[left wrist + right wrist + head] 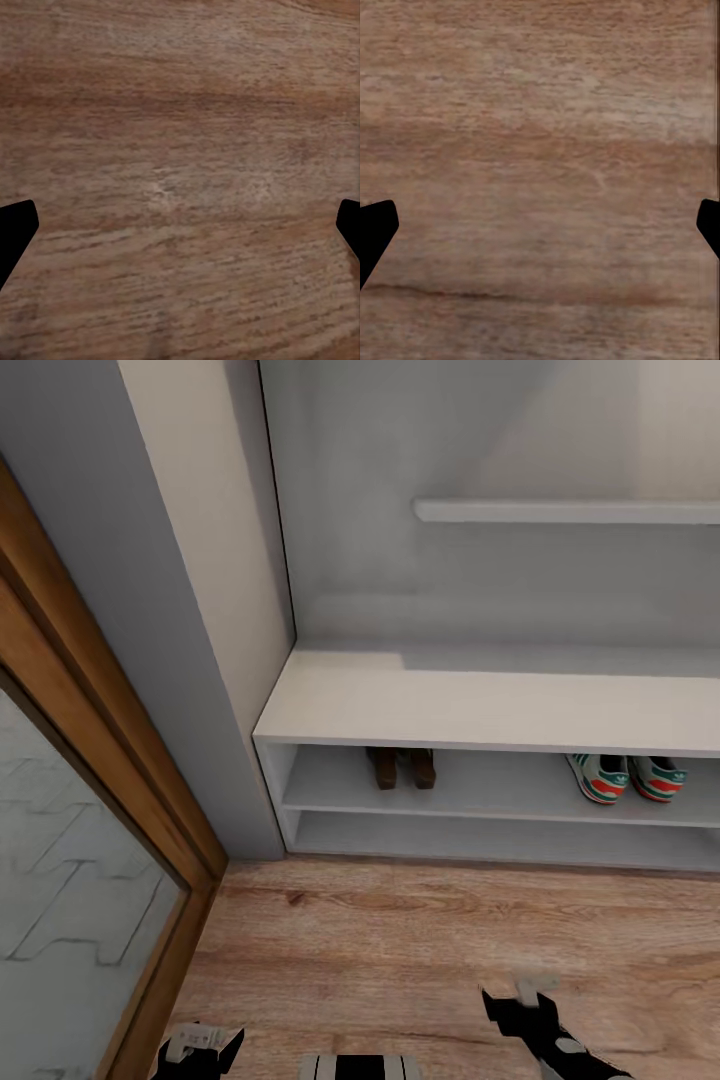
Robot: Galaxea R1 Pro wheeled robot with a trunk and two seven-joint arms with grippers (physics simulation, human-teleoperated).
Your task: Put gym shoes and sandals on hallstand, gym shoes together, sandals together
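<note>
Head view: both pairs on the hallstand's (470,710) upper open shelf.
Sandals (400,767) centre frame, gym shoes (627,776) at right, each pair side by side, rear parts hidden under the bench top. Wrist views add wood-grain corridor floor (180,150) between spread fingertips: left gripper (180,232) and right gripper (540,232) both wide apart, holding nothing.
</note>
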